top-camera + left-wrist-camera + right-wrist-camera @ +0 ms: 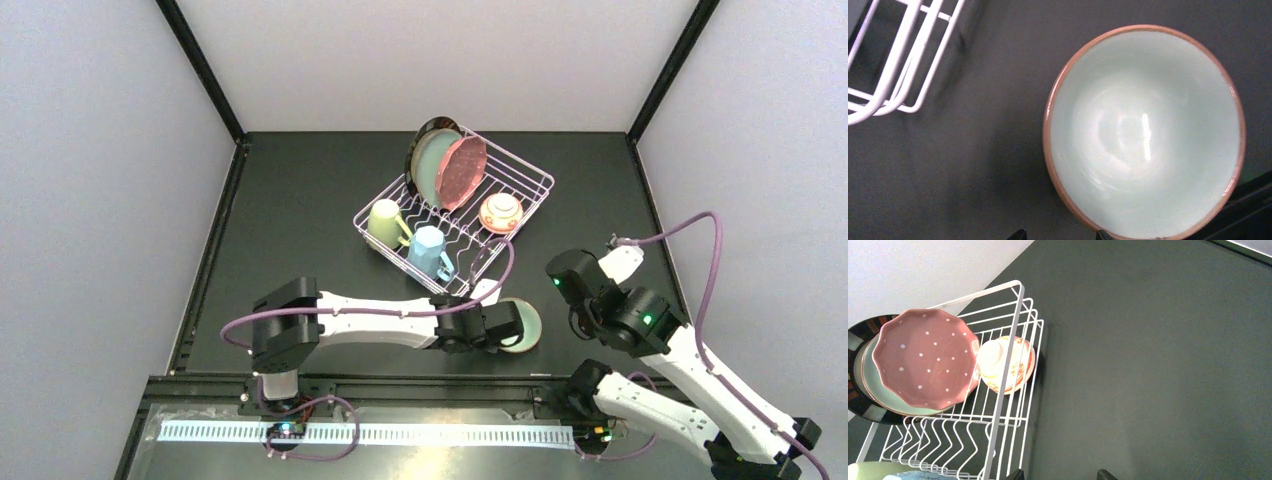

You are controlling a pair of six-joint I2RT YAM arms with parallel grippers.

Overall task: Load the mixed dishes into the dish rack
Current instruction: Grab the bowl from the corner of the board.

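The mint bowl (530, 326) with a brown rim stands upright on the black table just in front of the dish rack (530, 170). My left gripper (508, 324) is open at the bowl's left rim; in the left wrist view the mint bowl (1143, 130) fills the right half of the frame and its rim runs by one fingertip (1104, 234). In the rack stand the striped plate (428, 130), teal plate (430, 165) and pink dotted plate (464, 172), with the red-orange bowl (501, 212) upside down, the pale green mug (384, 222) and the blue mug (430, 250). My right gripper (560, 272) is open and empty right of the rack.
The rack's near corner (893, 75) lies left of the mint bowl. The rack's right wall (1013, 340) stands beside bare table (1148, 365) under the right gripper (1062, 475). Purple cables (700, 260) loop from both arms. Black frame posts and white walls enclose the table.
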